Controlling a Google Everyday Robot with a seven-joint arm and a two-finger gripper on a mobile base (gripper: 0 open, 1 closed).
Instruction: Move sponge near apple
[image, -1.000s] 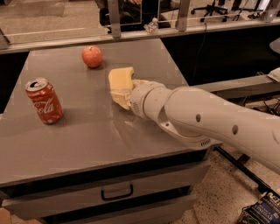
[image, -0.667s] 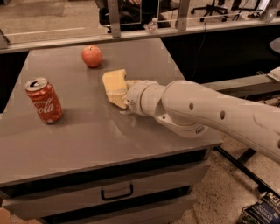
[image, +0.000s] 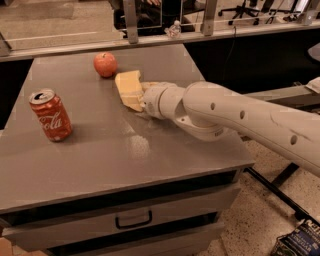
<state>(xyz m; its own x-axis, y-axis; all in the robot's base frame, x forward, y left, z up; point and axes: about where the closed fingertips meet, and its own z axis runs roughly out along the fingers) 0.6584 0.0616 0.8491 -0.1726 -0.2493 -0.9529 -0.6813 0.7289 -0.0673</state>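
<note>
The cabinet's 2 front drawers are closed (contents hidden). On the grey tabletop (image: 125, 155), a red Coca-Cola can (image: 50, 115) stands at the near left. Farther back, the gripper (image: 141, 95), reaching in from the right, pinches the tilted sponge (image: 128, 89) in its jaws. The apple (image: 105, 64) sits just beyond, to the left, not touching.

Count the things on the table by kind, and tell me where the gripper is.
Apple: 1
Sponge: 1
Soda can: 1
Total: 3
The gripper is at the sponge's right side, just right of the apple.
</note>
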